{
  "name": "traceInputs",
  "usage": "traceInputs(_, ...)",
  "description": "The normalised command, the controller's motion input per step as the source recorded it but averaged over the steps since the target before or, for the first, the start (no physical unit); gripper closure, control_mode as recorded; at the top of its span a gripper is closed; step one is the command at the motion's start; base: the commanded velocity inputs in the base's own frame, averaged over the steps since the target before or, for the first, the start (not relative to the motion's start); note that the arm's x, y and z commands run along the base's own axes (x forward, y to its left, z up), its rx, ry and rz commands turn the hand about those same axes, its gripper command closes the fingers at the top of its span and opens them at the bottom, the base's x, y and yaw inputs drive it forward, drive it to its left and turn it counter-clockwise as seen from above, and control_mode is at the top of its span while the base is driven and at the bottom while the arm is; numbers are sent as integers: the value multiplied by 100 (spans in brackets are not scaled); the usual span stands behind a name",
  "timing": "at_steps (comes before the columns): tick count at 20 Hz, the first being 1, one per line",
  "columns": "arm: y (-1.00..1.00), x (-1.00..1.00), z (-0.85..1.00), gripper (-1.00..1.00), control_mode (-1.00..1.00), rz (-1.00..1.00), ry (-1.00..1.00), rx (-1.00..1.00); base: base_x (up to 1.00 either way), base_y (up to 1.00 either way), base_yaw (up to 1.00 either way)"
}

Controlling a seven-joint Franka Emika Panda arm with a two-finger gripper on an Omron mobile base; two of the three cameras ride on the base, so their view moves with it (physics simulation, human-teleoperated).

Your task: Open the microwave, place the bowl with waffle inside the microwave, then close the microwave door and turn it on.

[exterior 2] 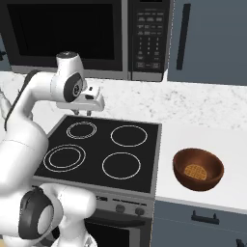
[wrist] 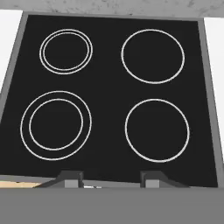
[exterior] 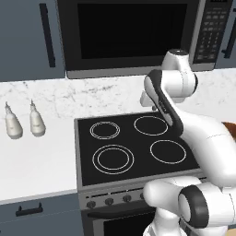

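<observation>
The black microwave (exterior: pixel 133 32) hangs above the stove with its dark glass door (exterior 2: pixel 62 31) shut and its keypad column (exterior 2: pixel 148 38) on the right. The reddish-brown bowl (exterior 2: pixel 198 169) stands on the white counter to the right of the stove, a waffle (exterior 2: pixel 195 171) lying in it. My gripper (exterior 2: pixel 83 112) hangs over the front of the cooktop and points down, well left of the bowl and below the microwave. In the hand view the gripper (wrist: pixel 111 179) is open, with bare cooktop showing between its fingertips (wrist: pixel 70 177).
The black cooktop (exterior: pixel 133 143) has four burner rings, with oven knobs (exterior: pixel 109 200) along its front. Two small bottles (exterior: pixel 13 122) stand on the left counter. Grey cabinets with dark handles (exterior 2: pixel 182 36) flank the microwave. A marble backsplash runs behind.
</observation>
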Motion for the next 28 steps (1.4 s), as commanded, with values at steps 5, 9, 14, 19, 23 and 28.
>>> traceInputs(5,-15,-55,38,-100,-100,-4,-53,0,0,0,0)
traceInputs(9,-45,-31,47,-100,-100,-8,-96,0,0,0,0)
traceInputs(14,-55,35,68,-100,-100,-9,-70,3,0,0,0)
traceInputs(19,-59,50,84,-100,-100,-6,-29,11,0,0,0)
traceInputs(23,-18,47,2,-100,-100,-1,-2,3,0,0,0)
traceInputs(28,-12,25,4,-100,-100,2,5,0,0,0,0)
